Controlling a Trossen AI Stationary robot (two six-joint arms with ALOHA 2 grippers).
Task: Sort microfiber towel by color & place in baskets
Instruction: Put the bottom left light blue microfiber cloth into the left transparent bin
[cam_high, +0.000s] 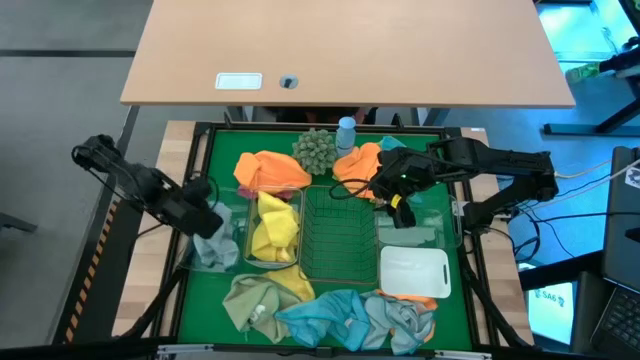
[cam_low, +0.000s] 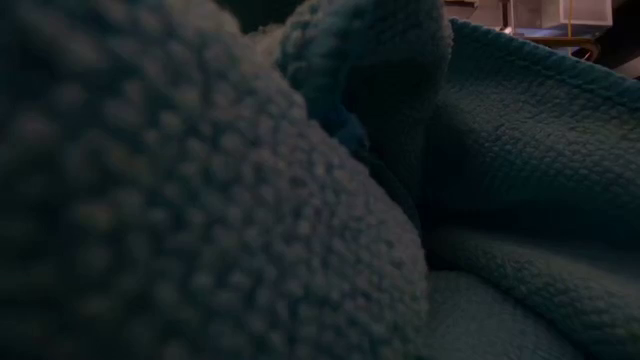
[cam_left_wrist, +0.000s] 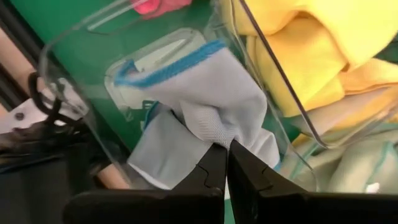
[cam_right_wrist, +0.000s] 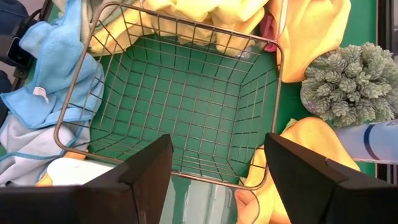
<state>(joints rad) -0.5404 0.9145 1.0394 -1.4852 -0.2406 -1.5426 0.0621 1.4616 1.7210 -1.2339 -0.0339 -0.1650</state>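
My left gripper (cam_left_wrist: 227, 163) (cam_high: 208, 218) is shut on a grey towel with blue edging (cam_left_wrist: 205, 106), inside the clear bin (cam_high: 215, 250) on the table's left. A second clear bin (cam_high: 272, 232) holds yellow towels. The empty wire-mesh basket (cam_high: 340, 235) stands at the centre. My right gripper (cam_right_wrist: 217, 168) (cam_high: 392, 198) hovers open over that basket's far right corner, touching nothing. A third clear bin (cam_high: 412, 228) and a white bin (cam_high: 413, 270) stand to the right. The low view shows only a blue towel (cam_low: 400, 200) pressed close to the camera. My left gripper pinches a fold of the grey towel (cam_left_wrist: 222, 138) between its two fingertips, coming from above and slanting down into the clear bin. The rest of the towel hangs from the fingertips, down into the bin.
Orange towels (cam_high: 272, 170) (cam_high: 358, 160), a grey-green spiky ball (cam_high: 315, 150) and a small blue bottle (cam_high: 346, 130) lie along the far side. Olive (cam_high: 250, 298), blue (cam_high: 330, 315) and grey (cam_high: 405, 320) towels are heaped at the near edge.
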